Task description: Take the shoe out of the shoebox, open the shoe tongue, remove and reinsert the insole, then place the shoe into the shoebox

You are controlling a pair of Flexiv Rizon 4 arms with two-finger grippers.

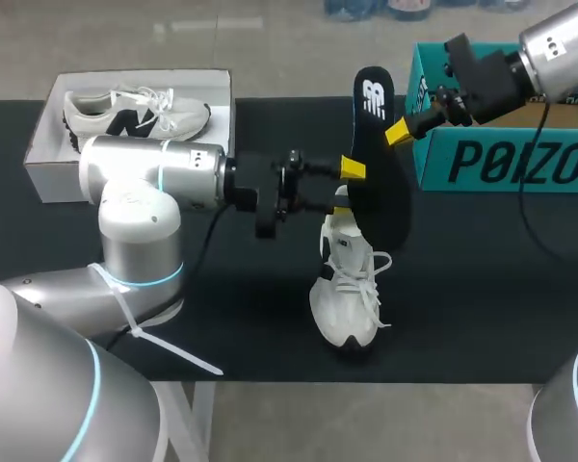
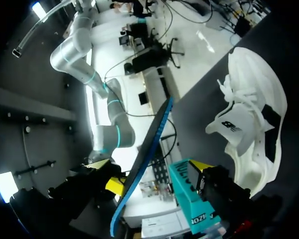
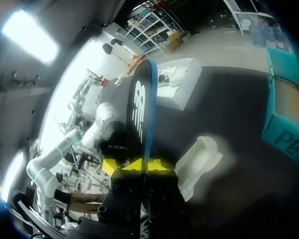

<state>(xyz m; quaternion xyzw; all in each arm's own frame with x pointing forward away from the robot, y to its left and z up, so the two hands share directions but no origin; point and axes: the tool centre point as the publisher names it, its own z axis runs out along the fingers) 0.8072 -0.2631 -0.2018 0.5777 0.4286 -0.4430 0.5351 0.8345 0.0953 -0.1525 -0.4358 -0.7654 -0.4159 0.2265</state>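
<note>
The right gripper (image 1: pixel 399 131) pinches the long black insole (image 1: pixel 373 96); the left gripper (image 1: pixel 349 186) gapes around it. Misaimed, the insole could buckle against the white laced sneaker (image 1: pixel 347 289).

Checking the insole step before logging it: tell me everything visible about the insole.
The insole is thin and flexible-looking, black-faced with a white logo near its upper end and a blue edge. It is out of the white shoe, held at a slant with its lower end by the shoe's opening. The right gripper is shut on its upper part; the left gripper's open fingers straddle it lower down.
</note>
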